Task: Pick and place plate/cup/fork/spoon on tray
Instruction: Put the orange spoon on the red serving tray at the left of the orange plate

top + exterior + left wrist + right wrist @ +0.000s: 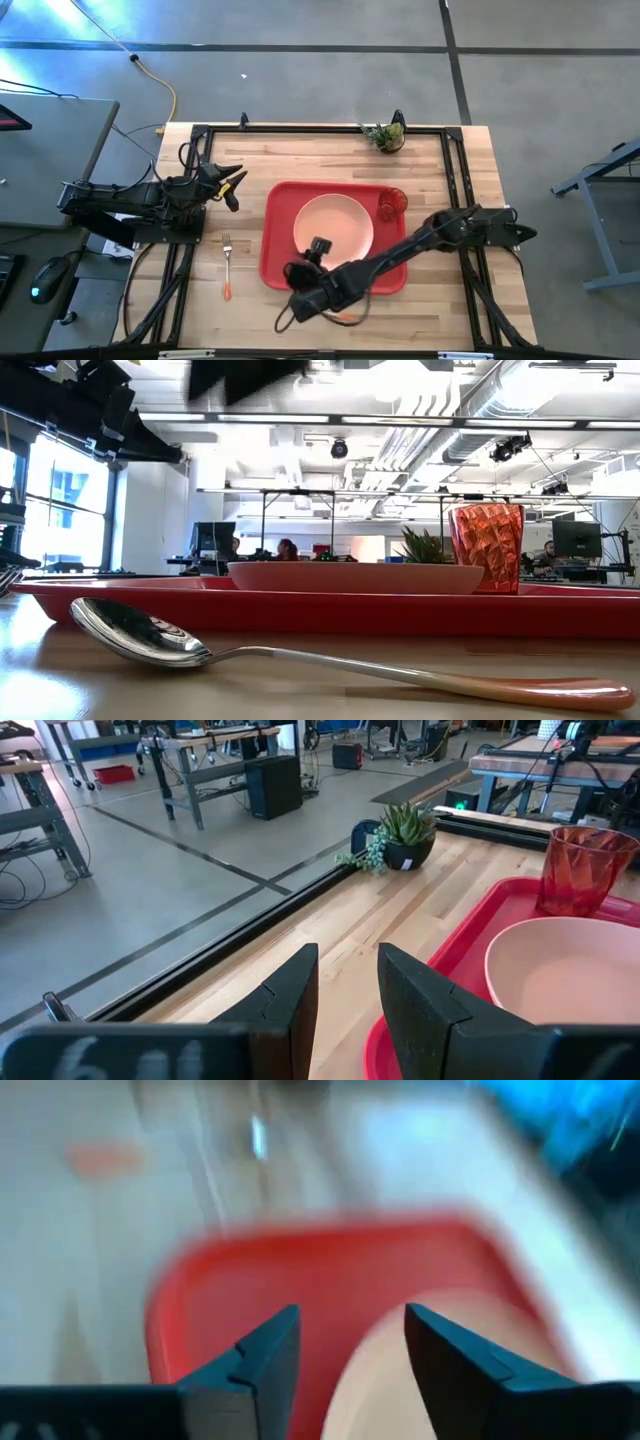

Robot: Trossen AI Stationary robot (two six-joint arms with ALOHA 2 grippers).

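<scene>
The tray point(276, 262) lies mid-table, carrying the plate point(333, 226) at its centre and the cup point(392, 201) upright in its far right corner, just beside the plate. The spoon point(300, 655) rests on bare wood just off the tray's near edge. The fork point(227, 265) lies alone left of the tray, well apart from it. The right gripper point(345, 1350) hangs over the tray's near left corner, fingers parted and empty. The left gripper point(347, 990) waits near the table's left edge, fingers slightly apart, empty.
</scene>
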